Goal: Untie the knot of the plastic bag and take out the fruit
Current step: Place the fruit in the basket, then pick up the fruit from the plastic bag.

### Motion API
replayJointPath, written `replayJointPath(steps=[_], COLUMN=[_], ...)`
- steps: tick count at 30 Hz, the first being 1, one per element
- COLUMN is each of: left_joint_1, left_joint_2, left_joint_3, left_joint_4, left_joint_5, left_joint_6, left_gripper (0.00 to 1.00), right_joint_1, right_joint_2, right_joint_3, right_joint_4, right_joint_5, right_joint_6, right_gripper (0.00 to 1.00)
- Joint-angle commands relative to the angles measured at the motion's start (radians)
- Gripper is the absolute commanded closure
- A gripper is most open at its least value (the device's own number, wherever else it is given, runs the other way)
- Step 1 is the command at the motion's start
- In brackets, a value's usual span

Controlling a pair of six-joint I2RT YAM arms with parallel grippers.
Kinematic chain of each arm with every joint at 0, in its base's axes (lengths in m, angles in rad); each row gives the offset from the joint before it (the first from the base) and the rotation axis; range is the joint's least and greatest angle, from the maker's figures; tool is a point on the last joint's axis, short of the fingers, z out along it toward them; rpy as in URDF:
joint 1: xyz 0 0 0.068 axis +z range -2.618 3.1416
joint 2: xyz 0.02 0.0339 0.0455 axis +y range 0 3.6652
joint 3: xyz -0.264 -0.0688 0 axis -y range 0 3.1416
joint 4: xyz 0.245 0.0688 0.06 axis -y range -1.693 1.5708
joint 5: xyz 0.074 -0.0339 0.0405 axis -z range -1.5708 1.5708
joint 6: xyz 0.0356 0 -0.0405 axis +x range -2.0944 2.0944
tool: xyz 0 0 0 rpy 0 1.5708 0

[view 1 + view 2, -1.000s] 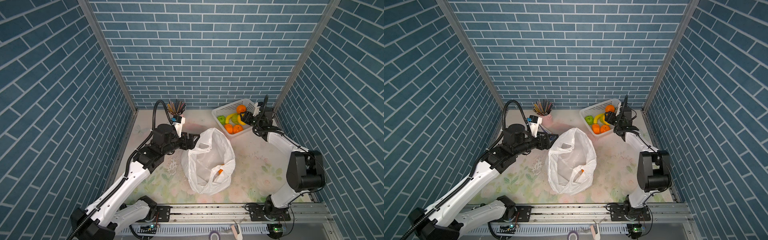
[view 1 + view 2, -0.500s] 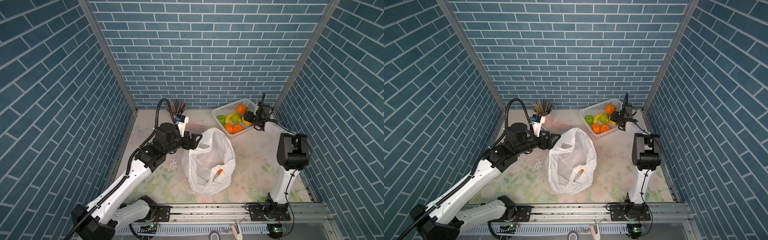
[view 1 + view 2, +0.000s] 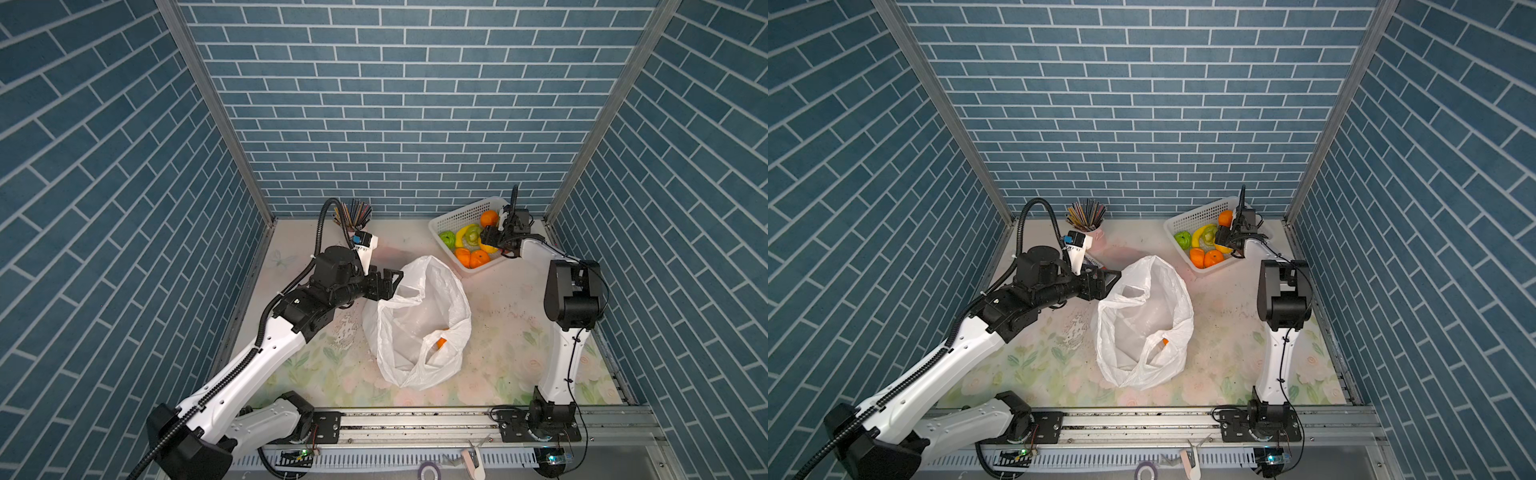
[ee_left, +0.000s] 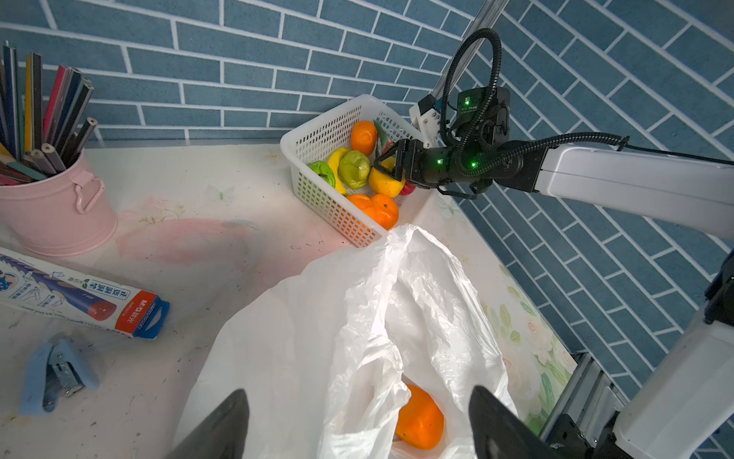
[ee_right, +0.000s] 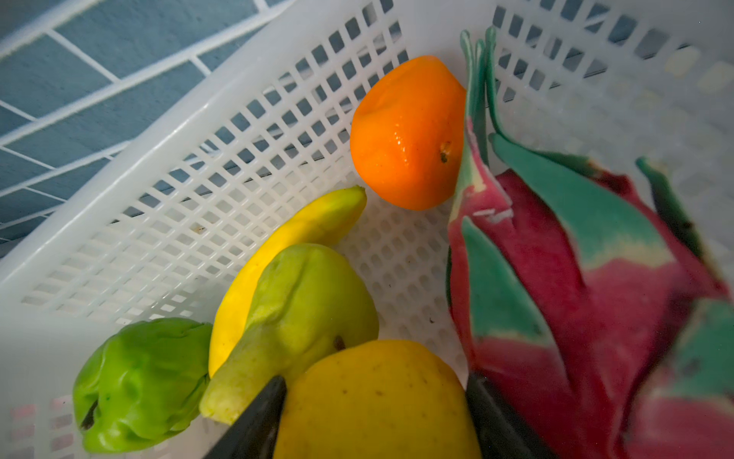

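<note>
Right wrist cam: my right jaws straddle the yellow fruit [image 5: 377, 397] in the basket [image 5: 159, 179], can't tell if gripping; left jaws gape empty over the untied plastic bag [image 3: 453, 291] on the worktop [image 3: 519, 332], w/ one orange [image 4: 419, 417] left inside.

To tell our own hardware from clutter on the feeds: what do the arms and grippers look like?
Both arms: white shells, black joints. The left arm carries a ribbed black hose and a white wrist block with a blue label. The right arm shows green lights and a ribbed hose too. The left gripper and right gripper have black tapered fingers.
</note>
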Motion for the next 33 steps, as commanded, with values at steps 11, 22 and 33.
replayJointPath(steps=[11, 22, 33], left_joint_1=[-0.003, -0.003, -0.004], left_joint_2=[0.004, 0.031, 0.105], left_joint_3=[-0.028, -0.085, -0.103], left_joint_4=[0.001, 0.035, 0.075], left_joint_5=[0.017, 0.056, 0.098], left_joint_6=[0.003, -0.007, -0.001], left_gripper=[0.13, 0.13, 0.13], right_joint_1=[0.031, 0.199, 0.502], right_joint_2=[-0.218, -0.582, -0.944], right_joint_3=[-0.057, -0.2, -0.389], right_joint_4=[-0.077, -0.107, -0.208], right_joint_5=[0.065, 0.088, 0.135], right_joint_6=[-0.034, -0.075, -0.043], right_gripper=[0.13, 0.14, 0.16])
